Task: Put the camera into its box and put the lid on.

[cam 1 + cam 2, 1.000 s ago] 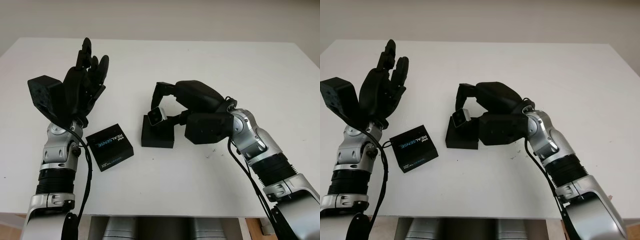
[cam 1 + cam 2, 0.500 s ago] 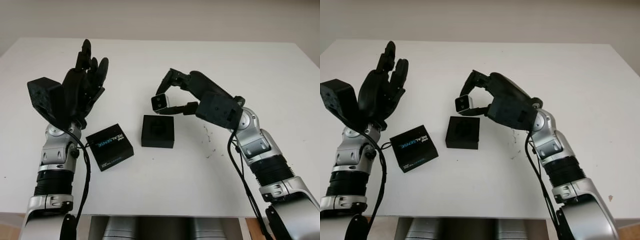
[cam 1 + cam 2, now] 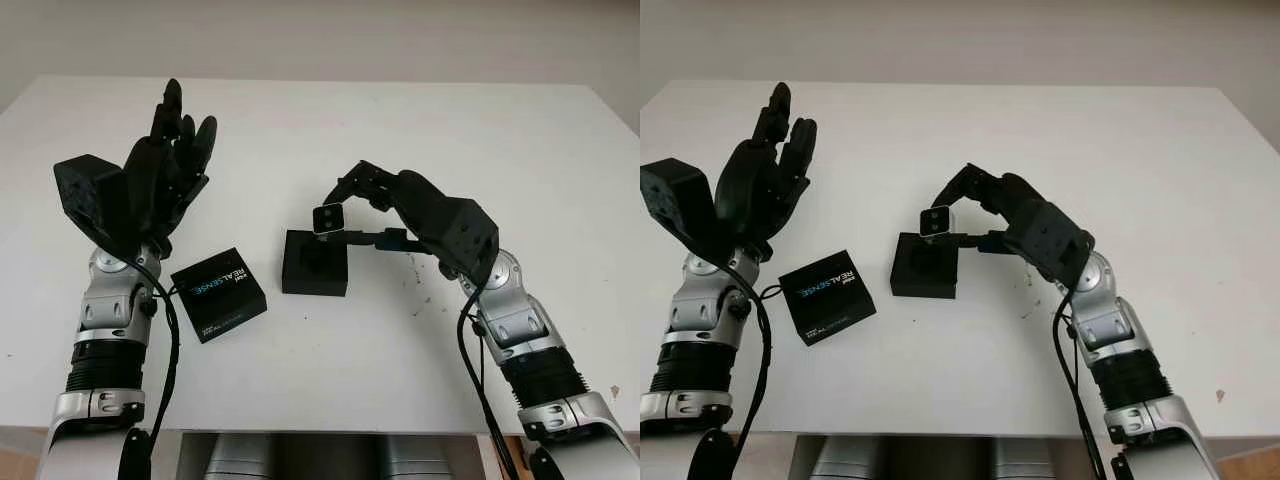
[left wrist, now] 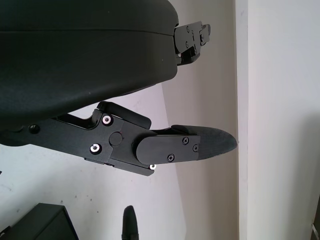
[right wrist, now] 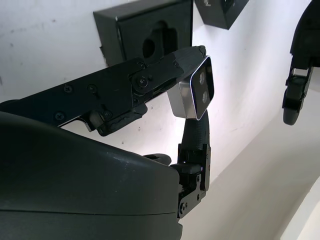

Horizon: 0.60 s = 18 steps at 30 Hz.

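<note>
A small silver camera (image 3: pixel 327 219) with a black front is pinched in my right hand (image 3: pixel 352 214), just above the far edge of the open black box (image 3: pixel 315 264). In the right wrist view the camera (image 5: pixel 195 88) shows its two lenses, and the box (image 5: pixel 145 35) with its shaped recess lies beyond the fingers (image 5: pixel 150 79). The black lid (image 3: pixel 219 293), printed REALSENSE, lies on the table left of the box. My left hand (image 3: pixel 165 165) is raised, open, above and behind the lid.
The white table (image 3: pixel 400 130) carries a few dark specks (image 3: pixel 418 290) right of the box. Its front edge (image 3: pixel 330 432) runs close to both forearms. A pale wall (image 4: pixel 285 120) stands beyond the table's far side.
My right hand turned and shifted the camera a little near the box's far edge, at about the same height. The left hand and the lid stayed put.
</note>
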Tool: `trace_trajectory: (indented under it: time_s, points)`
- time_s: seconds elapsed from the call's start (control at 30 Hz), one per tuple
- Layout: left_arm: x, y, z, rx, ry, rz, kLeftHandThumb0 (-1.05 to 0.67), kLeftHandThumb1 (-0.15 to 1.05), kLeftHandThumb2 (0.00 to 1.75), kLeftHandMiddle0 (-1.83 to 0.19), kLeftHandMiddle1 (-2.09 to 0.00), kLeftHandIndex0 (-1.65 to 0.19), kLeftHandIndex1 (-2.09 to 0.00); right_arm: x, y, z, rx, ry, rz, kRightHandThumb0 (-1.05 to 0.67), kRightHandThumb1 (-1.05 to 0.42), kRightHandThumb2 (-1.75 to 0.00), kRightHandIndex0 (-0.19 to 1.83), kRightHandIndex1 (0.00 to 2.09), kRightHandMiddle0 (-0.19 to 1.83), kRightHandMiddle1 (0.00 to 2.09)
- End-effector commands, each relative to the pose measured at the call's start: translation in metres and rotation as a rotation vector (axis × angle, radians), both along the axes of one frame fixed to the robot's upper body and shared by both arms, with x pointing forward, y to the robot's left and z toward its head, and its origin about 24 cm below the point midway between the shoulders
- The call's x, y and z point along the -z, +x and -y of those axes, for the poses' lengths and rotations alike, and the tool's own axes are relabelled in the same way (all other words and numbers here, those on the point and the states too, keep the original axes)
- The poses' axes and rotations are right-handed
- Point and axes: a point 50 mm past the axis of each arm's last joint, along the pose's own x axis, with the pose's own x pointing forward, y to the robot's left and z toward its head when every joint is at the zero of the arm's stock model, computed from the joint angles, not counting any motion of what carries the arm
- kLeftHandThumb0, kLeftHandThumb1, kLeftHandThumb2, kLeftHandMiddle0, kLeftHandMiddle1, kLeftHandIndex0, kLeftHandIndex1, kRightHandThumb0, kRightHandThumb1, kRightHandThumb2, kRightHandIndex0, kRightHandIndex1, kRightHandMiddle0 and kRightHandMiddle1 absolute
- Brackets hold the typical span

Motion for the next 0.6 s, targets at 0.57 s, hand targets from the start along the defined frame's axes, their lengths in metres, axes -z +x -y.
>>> trace_trajectory:
  time_s: [0.57]
  points:
    - [-0.003,0.001,-0.002,-0.001,0.013,0.012,-0.62,1.05,0.43,0.19,-0.04,0.19,-0.02,0.011,-0.003,-0.017,0.023,0.127,-0.089,-0.47,-1.0,-0.06,0.3,0.04,0.32,1.72]
